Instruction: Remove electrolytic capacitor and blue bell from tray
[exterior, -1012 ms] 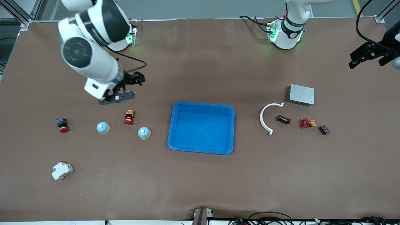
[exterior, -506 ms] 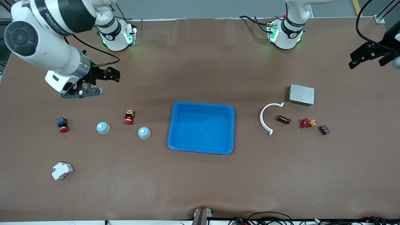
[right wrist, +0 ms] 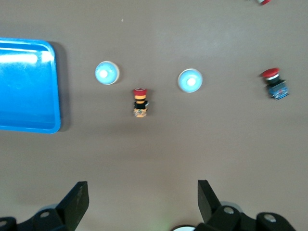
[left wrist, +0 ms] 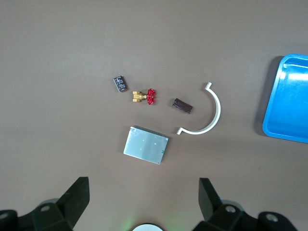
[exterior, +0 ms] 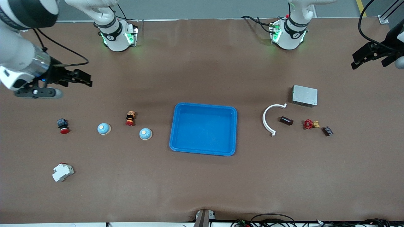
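We judge the task done: shallow blue plastic tray (exterior: pixel 203 128) empty, brown glossy capacitor (exterior: pixel 286 120) and 2 blue bells (exterior: pixel 145 134) on bench, so left pincer (exterior: pixel 369 56) & right pincer (exterior: pixel 74 78) hang open, holding nothing.

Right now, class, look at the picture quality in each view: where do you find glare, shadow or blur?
Front view: sharp and evenly lit; soft darker patches on the brown table, and the blue tray shows no glare. Right wrist view: a white glare patch on the tray's floor, a shadow beside its rim, both blue bells slightly soft. Left wrist view: crisp, with faint shadows by the electrolytic capacitor.
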Controlling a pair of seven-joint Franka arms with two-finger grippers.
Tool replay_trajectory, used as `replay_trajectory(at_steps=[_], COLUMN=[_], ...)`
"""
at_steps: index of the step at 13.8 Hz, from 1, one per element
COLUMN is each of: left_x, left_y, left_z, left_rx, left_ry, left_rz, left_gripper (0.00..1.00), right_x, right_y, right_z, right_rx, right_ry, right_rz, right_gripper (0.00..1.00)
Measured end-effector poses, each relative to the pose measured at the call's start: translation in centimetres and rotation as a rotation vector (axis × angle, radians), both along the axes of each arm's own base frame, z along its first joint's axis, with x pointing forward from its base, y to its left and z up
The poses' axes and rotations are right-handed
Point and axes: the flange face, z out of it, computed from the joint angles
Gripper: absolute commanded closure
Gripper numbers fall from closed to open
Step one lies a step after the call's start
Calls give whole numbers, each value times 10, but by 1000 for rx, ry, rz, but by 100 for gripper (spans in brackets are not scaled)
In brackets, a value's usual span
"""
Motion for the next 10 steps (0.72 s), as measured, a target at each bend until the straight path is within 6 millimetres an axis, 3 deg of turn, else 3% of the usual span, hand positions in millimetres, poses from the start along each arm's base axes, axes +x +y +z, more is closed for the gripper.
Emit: replay_trajectory(at_steps=[4, 10], left_x=[-1, -2], left_y=[0, -2], left_z=[2, 3], left_rx=[0, 0], left_ry=[-5, -7], left_rz=[-1, -4], left_gripper=[0, 0], right_x=[3, 0], right_y=[-52, -57], right_z=[12, 37], right_rx=[4, -41], right_ry=[-29, -80], right_rz=[-47, -40], right_gripper=[0, 0])
